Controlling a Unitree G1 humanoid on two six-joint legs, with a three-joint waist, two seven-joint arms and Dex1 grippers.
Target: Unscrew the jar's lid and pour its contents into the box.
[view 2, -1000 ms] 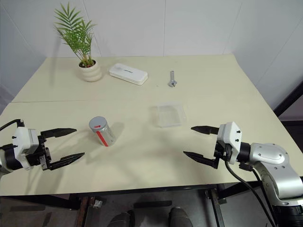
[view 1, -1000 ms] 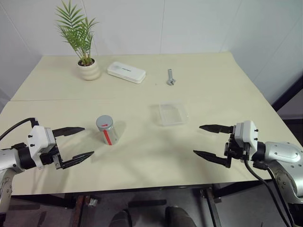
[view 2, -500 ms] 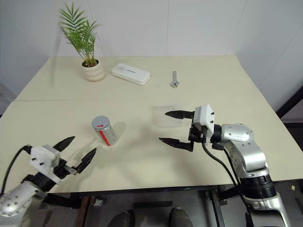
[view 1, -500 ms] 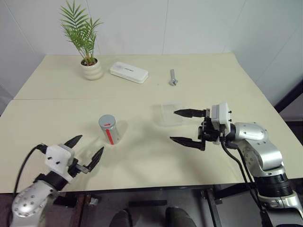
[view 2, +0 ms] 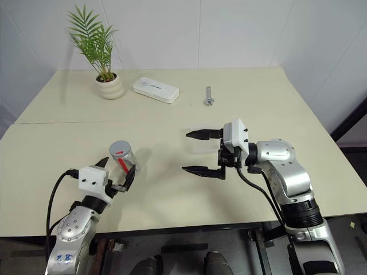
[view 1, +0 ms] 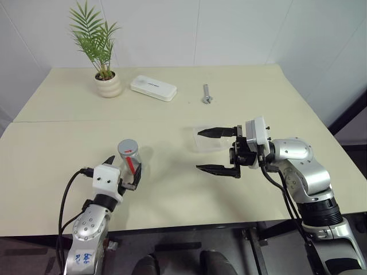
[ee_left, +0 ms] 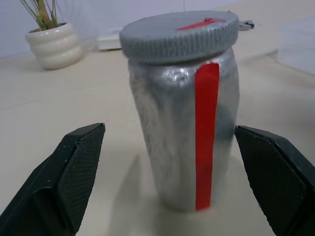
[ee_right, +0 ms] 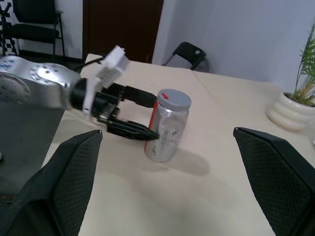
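The jar (view 1: 131,161), clear with a red stripe, stands upright on the table's left half under its grey lid (view 1: 127,148). My left gripper (view 1: 123,169) is open and level, one finger on each side of the jar's lower part; in the left wrist view both fingers (ee_left: 66,179) stand apart from the jar (ee_left: 184,123). The contents are hard to make out through the wall. The clear box (view 1: 213,140) lies right of centre. My right gripper (view 1: 198,150) hangs open above the table, pointing left, its upper finger over the box's near-left corner.
At the back stand a cream plant pot (view 1: 108,85), a white rounded case (view 1: 152,87) and a silver wrench (view 1: 206,94). A seam crosses the table (view 1: 172,195) behind the jar. The table's front edge runs just under my left wrist.
My left gripper has swung round to point forward and moved in until its open fingers flank the jar. The right gripper has shifted left toward the box. Jar and box have stayed put.
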